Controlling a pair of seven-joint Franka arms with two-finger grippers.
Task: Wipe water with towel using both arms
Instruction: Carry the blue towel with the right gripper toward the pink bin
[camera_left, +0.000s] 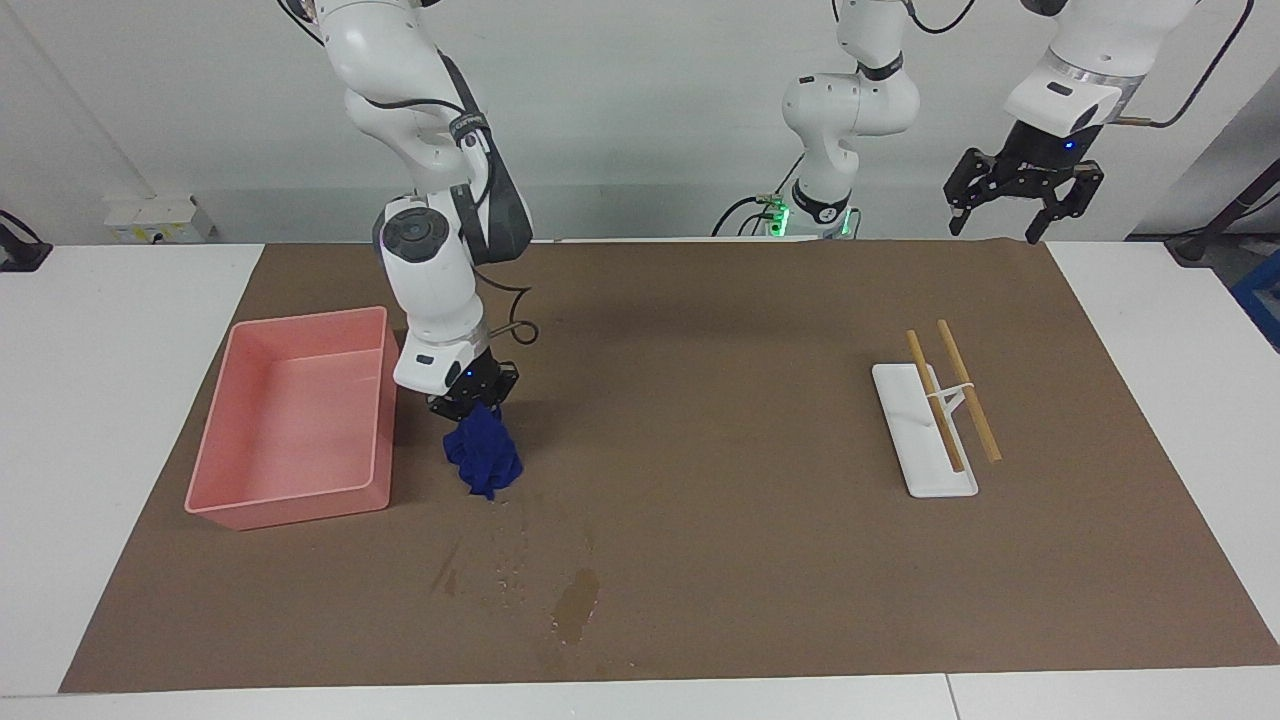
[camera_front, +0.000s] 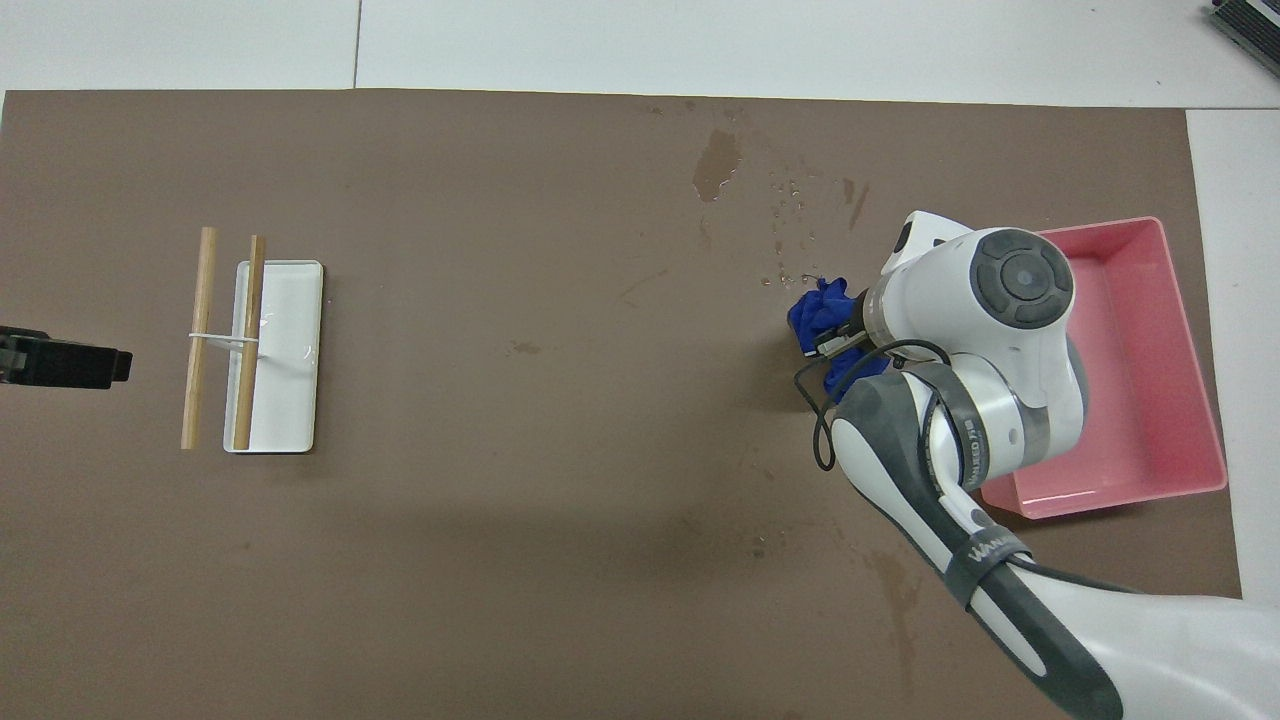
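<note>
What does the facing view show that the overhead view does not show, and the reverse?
Only the facing view shows the whole left end effector, open, raised near the robots' edge of the paper.

Only the overhead view shows the dark stains on the paper near the right arm's base.

Both show the water, the pink tray and the white tray with two sticks.

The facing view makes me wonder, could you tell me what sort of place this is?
Most likely a robotics lab: two white arms, the right gripper holding a blue towel, work over brown paper covering a white table before a bare wall.
</note>
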